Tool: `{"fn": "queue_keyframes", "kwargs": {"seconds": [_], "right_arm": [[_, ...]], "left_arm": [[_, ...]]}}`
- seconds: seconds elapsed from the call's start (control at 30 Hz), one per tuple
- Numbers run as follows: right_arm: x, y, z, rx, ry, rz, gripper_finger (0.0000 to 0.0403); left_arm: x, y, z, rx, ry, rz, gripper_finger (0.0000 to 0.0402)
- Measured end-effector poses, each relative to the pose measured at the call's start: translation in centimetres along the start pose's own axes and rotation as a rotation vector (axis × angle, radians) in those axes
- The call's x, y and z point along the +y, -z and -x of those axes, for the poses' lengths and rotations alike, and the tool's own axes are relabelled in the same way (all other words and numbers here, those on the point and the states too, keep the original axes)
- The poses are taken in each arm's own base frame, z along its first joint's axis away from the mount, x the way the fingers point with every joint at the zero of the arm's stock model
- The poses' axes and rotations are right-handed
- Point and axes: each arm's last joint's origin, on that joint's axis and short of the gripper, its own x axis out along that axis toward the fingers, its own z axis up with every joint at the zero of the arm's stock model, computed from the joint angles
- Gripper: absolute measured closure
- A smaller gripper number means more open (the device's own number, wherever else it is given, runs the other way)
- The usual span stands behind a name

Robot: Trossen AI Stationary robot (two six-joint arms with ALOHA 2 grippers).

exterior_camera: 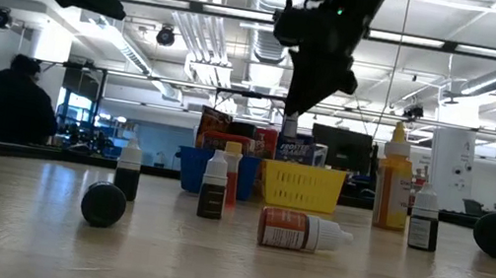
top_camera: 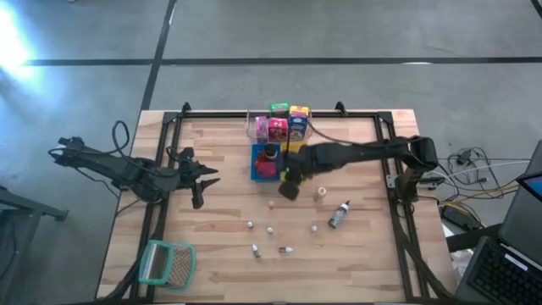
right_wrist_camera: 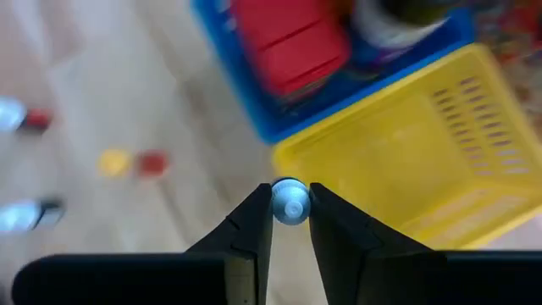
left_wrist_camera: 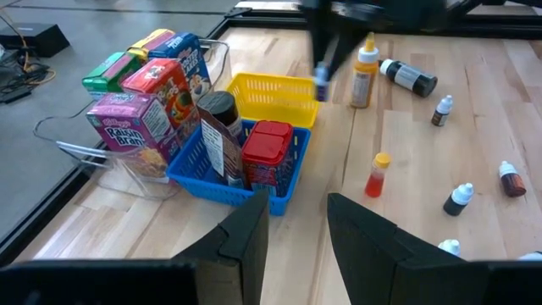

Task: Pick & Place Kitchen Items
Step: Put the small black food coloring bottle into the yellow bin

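Note:
My right gripper (right_wrist_camera: 290, 222) hangs over the table's middle, shut on a small pale bottle with a bluish cap (right_wrist_camera: 290, 202), beside the yellow tray (right_wrist_camera: 406, 161). The blue tray (top_camera: 257, 164) holds a red can (left_wrist_camera: 268, 152) and a dark jar (left_wrist_camera: 219, 127). Pink, green, blue and orange packets (left_wrist_camera: 148, 93) stand in the clear tub (top_camera: 254, 127). A grey bottle (top_camera: 339, 214) lies on its side on the table, and several tiny bottles (top_camera: 271, 230) stand around it. My left gripper (left_wrist_camera: 296, 229) is open at the table's left, touching nothing. My right gripper pinches the small bottle's cap end (right_wrist_camera: 290, 202) between its two fingertips (right_wrist_camera: 258, 216), coming from above and pointing down. The bottle (exterior_camera: 288, 124) hangs upright below the fingers, lifted clear of the table, just at the yellow tray's edge.
A teal-rimmed mesh basket (top_camera: 167, 263) lies at the near left corner. A yellow squeeze bottle (left_wrist_camera: 365, 72) stands right of the trays. A black frame (top_camera: 398, 169) runs along the table's edges. A person (exterior_camera: 18, 108) shows in the room behind.

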Motion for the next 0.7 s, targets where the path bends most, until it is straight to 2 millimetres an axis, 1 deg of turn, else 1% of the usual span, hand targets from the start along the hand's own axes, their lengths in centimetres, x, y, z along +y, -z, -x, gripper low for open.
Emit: {"fn": "queue_keyframes", "kwargs": {"seconds": [0.17, 0.33, 0.43, 0.5, 0.7], "right_arm": [[-3.6, -1.3, -1.4, -0.057, 0.049, -0.134, 0.0341], [-6.3, -1.8, -3.0, -0.127, 0.063, -0.238, 0.0342], [-7.3, -1.9, -4.0, -0.171, 0.057, -0.269, 0.0336], [-7.8, -1.8, -4.5, -0.163, 0.065, -0.279, 0.0335], [-8.1, -1.5, -6.1, -0.128, 0.085, -0.275, 0.0342]], "left_arm": [[0.0, 0.0, 0.0, 0.001, 0.000, -0.001, 0.0273], [0.0, 0.0, 0.0, 0.001, -0.001, -0.001, 0.0273], [0.0, 0.0, 0.0, 0.001, -0.001, -0.001, 0.0273], [0.0, 0.0, 0.0, 0.001, 0.000, -0.001, 0.0273], [0.0, 0.0, 0.0, 0.002, 0.000, -0.001, 0.0273]]}}
